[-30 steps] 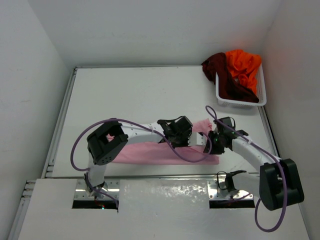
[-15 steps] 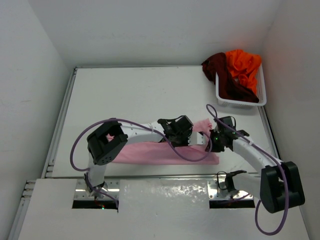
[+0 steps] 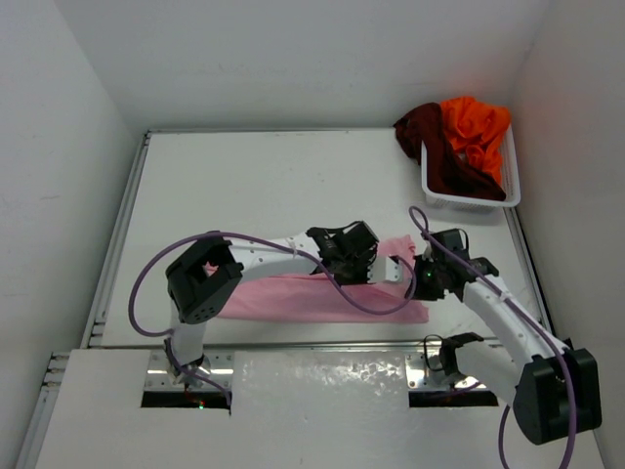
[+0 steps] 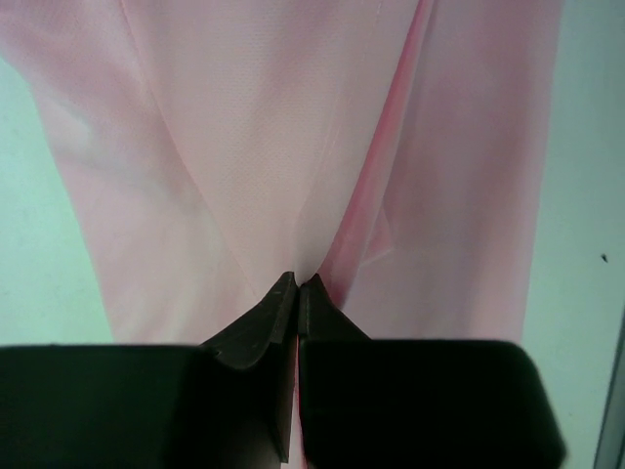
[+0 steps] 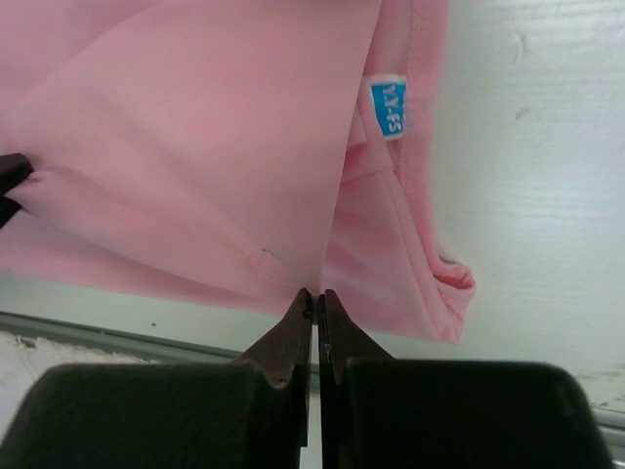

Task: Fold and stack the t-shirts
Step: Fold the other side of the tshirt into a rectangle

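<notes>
A light pink t-shirt (image 3: 293,298) lies as a long folded strip near the table's front edge. Its right end is lifted between the two grippers. My left gripper (image 3: 383,266) is shut on a pinch of the pink cloth (image 4: 244,147), which drapes away from the closed fingertips (image 4: 297,280). Just to its right, my right gripper (image 3: 412,281) is shut on the same t-shirt (image 5: 195,147), with the fingertips (image 5: 315,293) pinching a fold near the collar and its blue label (image 5: 389,106). A dark maroon t-shirt (image 3: 435,147) and a bright orange t-shirt (image 3: 474,127) sit crumpled in the basket.
The white lattice basket (image 3: 459,202) stands at the back right corner, against the right wall. A metal rail (image 3: 293,344) runs along the table's near edge, just below the pink strip. White walls close in the table on three sides.
My right gripper has closed on the pink t-shirt, and the right arm has shifted a little to the right. The left gripper has kept its hold and barely moved.
</notes>
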You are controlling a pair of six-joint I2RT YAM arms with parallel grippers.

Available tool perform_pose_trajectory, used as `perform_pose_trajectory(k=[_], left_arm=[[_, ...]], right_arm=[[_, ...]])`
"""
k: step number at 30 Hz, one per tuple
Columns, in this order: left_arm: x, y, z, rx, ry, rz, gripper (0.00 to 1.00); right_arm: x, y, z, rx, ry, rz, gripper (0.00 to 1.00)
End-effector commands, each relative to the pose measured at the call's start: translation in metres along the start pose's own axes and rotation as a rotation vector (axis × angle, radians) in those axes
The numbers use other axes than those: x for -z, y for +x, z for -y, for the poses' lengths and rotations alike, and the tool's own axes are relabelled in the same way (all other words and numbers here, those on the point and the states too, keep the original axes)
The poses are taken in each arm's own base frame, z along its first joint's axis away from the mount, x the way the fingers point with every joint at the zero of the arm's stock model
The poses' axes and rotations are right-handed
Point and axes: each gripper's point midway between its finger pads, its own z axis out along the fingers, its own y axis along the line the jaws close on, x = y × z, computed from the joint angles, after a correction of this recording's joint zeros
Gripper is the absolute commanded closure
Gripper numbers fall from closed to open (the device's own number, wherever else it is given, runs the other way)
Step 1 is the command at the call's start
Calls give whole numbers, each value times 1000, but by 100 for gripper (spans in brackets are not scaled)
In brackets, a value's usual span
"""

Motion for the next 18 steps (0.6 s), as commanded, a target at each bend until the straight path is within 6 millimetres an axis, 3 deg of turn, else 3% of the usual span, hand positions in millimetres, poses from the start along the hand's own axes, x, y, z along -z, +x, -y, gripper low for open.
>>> perform_pose_trajectory(k=[1, 4, 6, 7, 8, 10, 11, 16, 17, 18], left_arm=[[13, -6, 16, -38, 80, 47, 100], [6, 3, 23, -41, 94, 42, 100], [2, 7, 24, -45, 92, 38, 93], [1, 7, 24, -51, 93, 37, 86], [1, 7, 24, -53, 93, 37, 59], [4, 9, 21, -52, 80, 24, 44], [6, 9, 19, -54, 75, 19, 34], [43, -11, -3, -3, 31, 37, 24], [50, -13, -6, 12, 39, 47, 3], [65, -18, -8, 16, 50, 53, 0]], right_arm=[[-5, 23, 5, -16, -1, -74, 100], [-14, 29, 6, -20, -5, -95, 96], [-18, 25, 4, -24, -20, -88, 92], [-19, 22, 3, -26, -16, -85, 81], [-19, 19, 5, -19, 0, -81, 73], [-14, 8, 12, 11, 54, -69, 62], [-11, 2, 13, 19, 69, -56, 61], [15, -47, 9, 43, 114, 88, 69], [22, -63, 6, 46, 120, 133, 71], [25, -75, 2, 39, 113, 172, 72]])
